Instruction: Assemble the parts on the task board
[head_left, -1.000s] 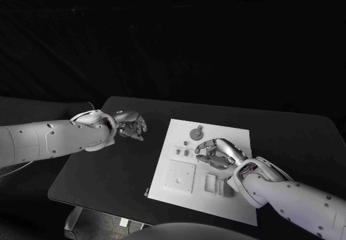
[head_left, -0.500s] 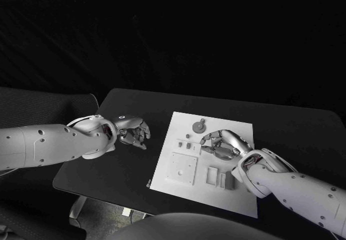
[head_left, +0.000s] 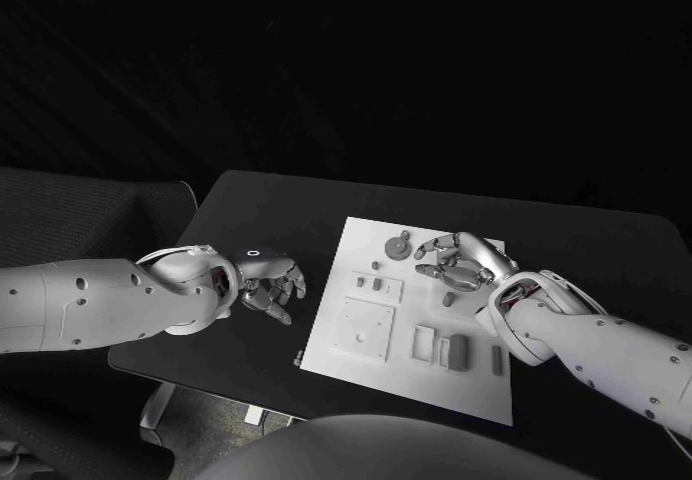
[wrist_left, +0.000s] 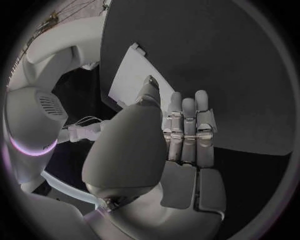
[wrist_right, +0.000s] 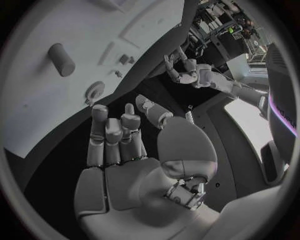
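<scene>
The task board (head_left: 378, 375) lies flat in the middle of the black table (head_left: 274, 215), one long edge toward the left arm. Small grey parts sit on its face: a round disc part (head_left: 395, 247) near the far end, a pair of small blocks (head_left: 371, 283) just nearer, a square plate part (head_left: 364, 329) with holes along the left side, and beside it a rectangular frame part (head_left: 424, 340) and a darker block part (head_left: 457, 351) standing close together, with a thin strip (head_left: 498, 361) further right. The right hand (head_left: 459, 262) hovers over the far right portion of the board, fingers loosely curled and spread, holding nothing; the right wrist view shows its palm empty. The left hand (head_left: 268, 285) hangs above bare table just left of the board, apart from it, fingers bent downward and slightly parted, empty as well.
</scene>
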